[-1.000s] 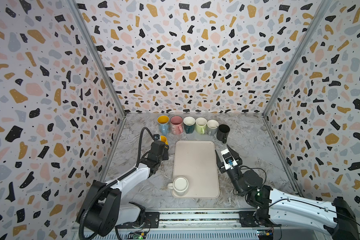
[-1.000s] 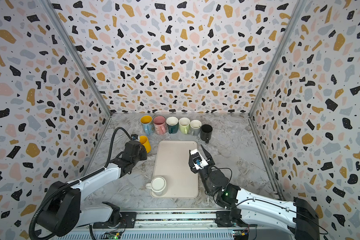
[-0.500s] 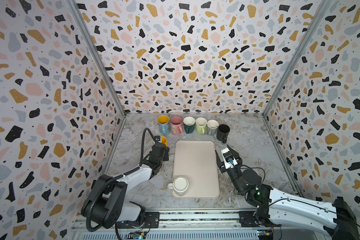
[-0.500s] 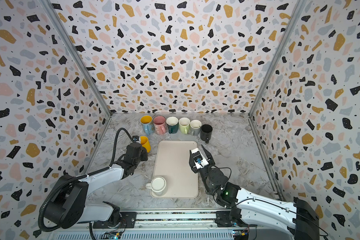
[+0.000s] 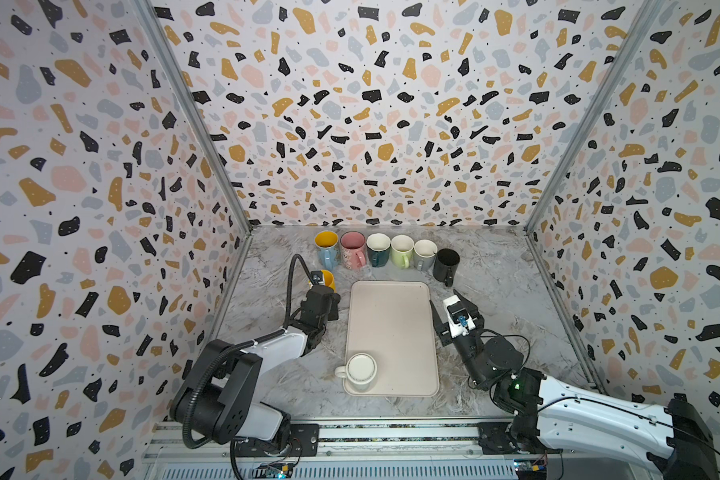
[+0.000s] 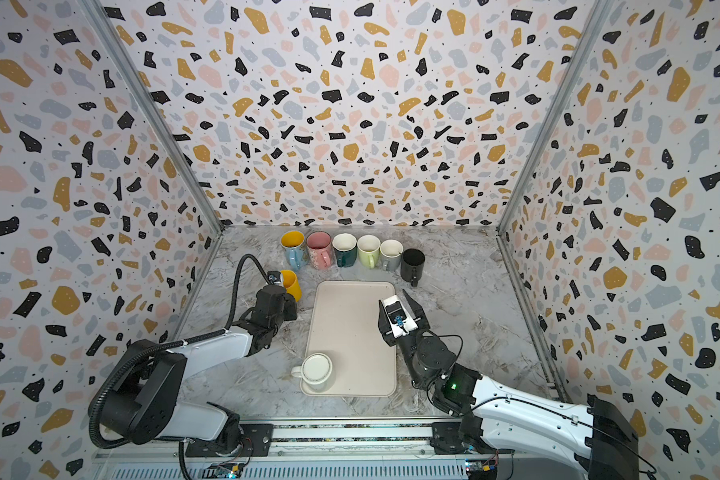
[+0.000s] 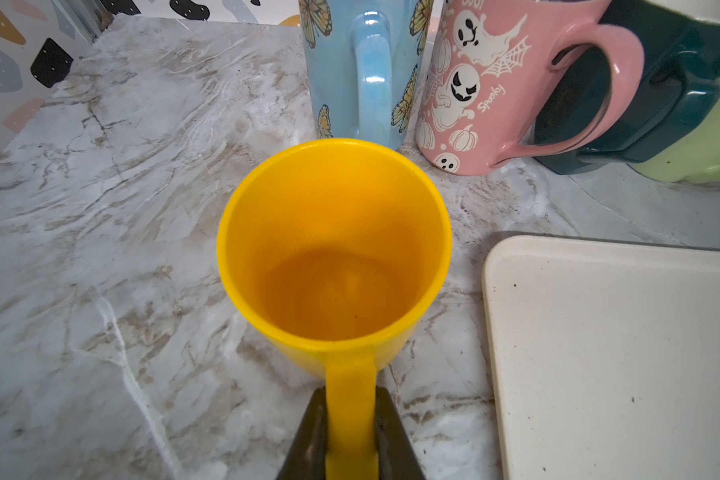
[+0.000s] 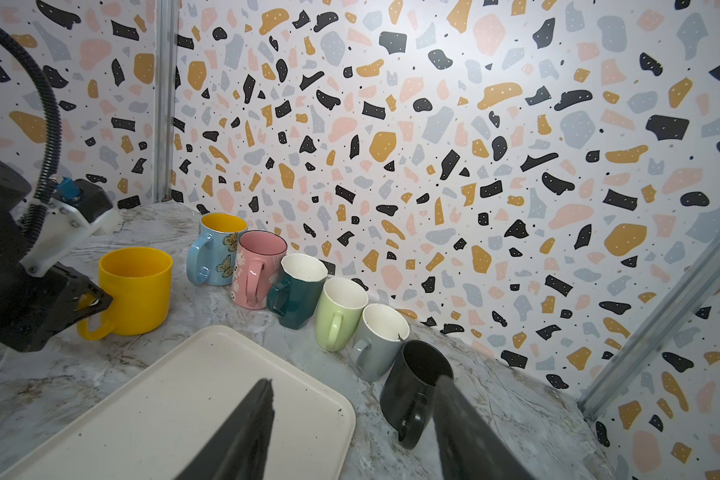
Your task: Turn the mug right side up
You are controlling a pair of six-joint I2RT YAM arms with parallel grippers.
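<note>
Left of centre in both top views, the yellow mug stands upright on the table, its handle pinched by the left tool. Retreating before letting go could topple it. Right of centre, the right tool gapes, empty.

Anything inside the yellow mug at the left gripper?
Nothing: left wrist view shows the yellow mug empty, bottom bare. The left gripper is closed on its handle. The tabletop beneath is bare.

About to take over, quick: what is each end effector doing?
Left end effector: closed on the handle of the upright yellow plastic mug.
Right end effector: open, empty.
</note>
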